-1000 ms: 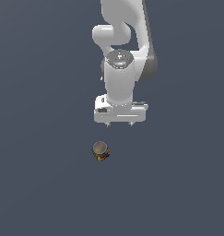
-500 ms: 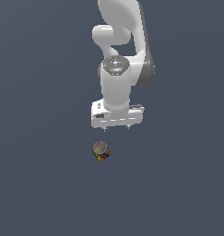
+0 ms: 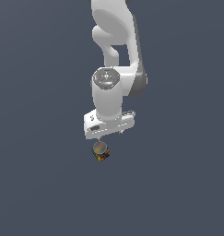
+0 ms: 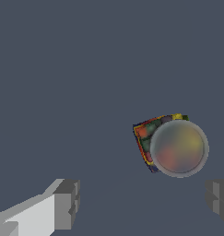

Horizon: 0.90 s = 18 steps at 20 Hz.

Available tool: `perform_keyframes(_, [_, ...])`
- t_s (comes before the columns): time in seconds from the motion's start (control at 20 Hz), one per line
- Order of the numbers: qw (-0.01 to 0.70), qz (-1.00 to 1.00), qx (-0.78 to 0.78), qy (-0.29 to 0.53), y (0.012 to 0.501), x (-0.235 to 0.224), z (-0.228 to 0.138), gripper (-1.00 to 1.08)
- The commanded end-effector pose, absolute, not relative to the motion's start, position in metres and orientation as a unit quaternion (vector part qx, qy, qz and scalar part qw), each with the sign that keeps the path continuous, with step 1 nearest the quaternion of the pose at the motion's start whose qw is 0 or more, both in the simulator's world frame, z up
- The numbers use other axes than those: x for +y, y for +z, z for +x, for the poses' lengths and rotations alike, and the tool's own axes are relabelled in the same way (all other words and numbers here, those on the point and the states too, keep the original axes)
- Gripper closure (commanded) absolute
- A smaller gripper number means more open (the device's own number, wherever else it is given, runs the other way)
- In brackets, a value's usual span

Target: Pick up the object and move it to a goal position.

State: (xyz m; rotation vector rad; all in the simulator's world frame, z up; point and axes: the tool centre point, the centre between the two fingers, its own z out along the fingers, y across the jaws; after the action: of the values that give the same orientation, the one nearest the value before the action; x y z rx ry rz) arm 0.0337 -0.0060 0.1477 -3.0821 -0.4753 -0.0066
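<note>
The object (image 3: 100,151) is a small squat cylinder with a grey-tan round top and dark sides speckled red, yellow, blue and green, resting on the dark grey floor. My gripper (image 3: 110,136) hangs just above it and slightly to the exterior view's right, open and empty. In the wrist view the object (image 4: 178,147) shows from above. It lies a little outside the line between my two grey fingers (image 4: 66,204), nearer the other finger (image 4: 218,196). The gap of the gripper (image 4: 141,202) is somewhat wider than the object.
The white arm (image 3: 114,55) rises above the gripper towards the top of the exterior view. A plain dark grey floor (image 3: 44,184) lies all around the object. Nothing else shows.
The arm has lowered and moved to the exterior view's left, so the gripper now sits just over the object. The object has not moved. The fingers stay open.
</note>
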Motion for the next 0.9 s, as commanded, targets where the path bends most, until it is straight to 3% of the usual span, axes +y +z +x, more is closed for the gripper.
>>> perform_keyframes(0.0, [0.009,-0.983,-0.183,-0.002,0.141,-0.014,0.040,-0.92])
perform_keyframes(0.85, [0.000,-0.950,-0.311,0.000,0.109,-0.053,0.062,-0.92])
